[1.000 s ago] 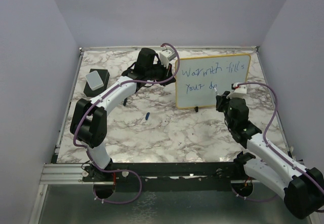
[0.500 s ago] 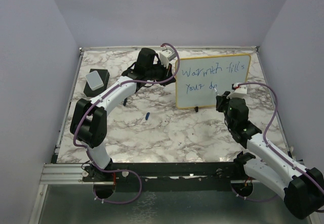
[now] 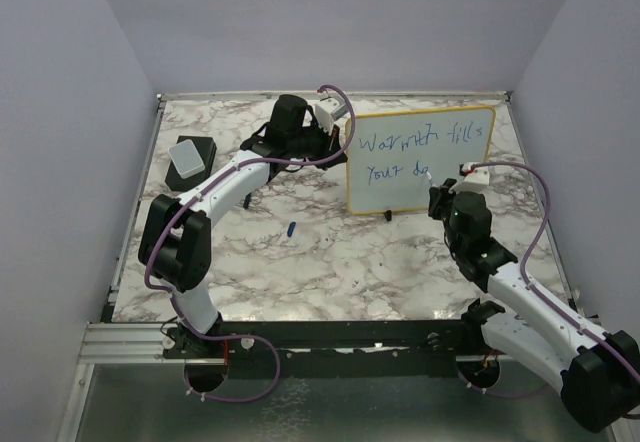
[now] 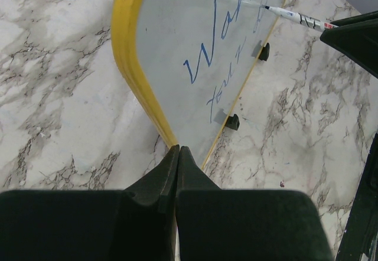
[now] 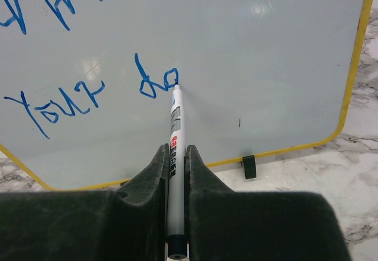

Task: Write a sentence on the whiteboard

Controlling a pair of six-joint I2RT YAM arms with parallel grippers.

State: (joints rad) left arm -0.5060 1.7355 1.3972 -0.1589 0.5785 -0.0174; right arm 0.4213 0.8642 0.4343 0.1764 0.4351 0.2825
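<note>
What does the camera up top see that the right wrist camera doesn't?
Only the top view shows a grey-topped block and a small blue piece lying on the marble table, plus the word "fills". Only the right wrist view clearly shows the marker pinched in the right gripper, its tip touching the last blue letter. Both show the whiteboard with its yellow frame and the blue sentence.
</note>
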